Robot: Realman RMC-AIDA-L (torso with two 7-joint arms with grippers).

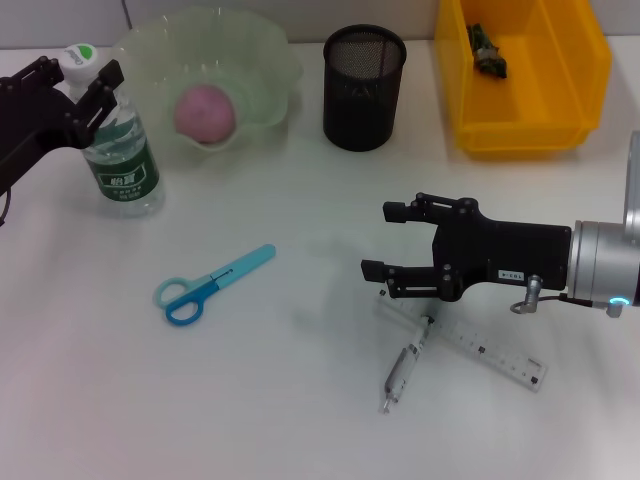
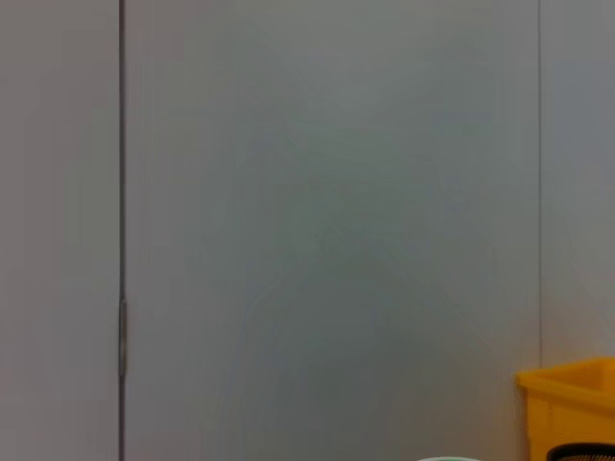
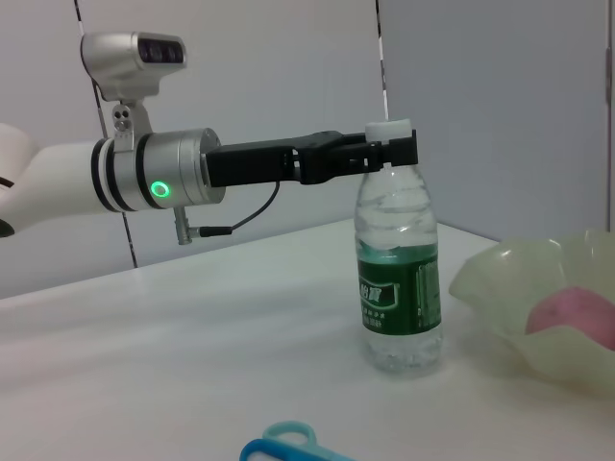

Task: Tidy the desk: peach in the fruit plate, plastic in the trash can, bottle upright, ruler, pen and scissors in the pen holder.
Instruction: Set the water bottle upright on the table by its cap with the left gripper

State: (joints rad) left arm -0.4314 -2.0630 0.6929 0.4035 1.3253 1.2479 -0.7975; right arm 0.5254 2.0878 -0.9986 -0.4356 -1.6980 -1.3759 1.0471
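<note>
The bottle point(image 1: 122, 150) stands upright at the back left, white cap up. My left gripper point(image 1: 78, 75) is closed on its neck, one finger on each side; the right wrist view shows the same bottle point(image 3: 399, 279) and left gripper point(image 3: 389, 152). The pink peach point(image 1: 206, 112) lies in the pale green fruit plate point(image 1: 270, 50). A dark scrap of plastic point(image 1: 488, 50) lies in the yellow trash can point(image 1: 520, 135). The blue scissors point(image 1: 210, 285) lie left of centre. My right gripper point(image 1: 378, 240) hovers open just above the clear pen point(image 1: 405, 365) and the clear ruler point(image 1: 480, 350), which cross each other.
The black mesh pen holder point(image 1: 364, 88) stands at the back between plate and trash can. The left wrist view shows mostly a grey wall, with a corner of the trash can point(image 2: 572, 403).
</note>
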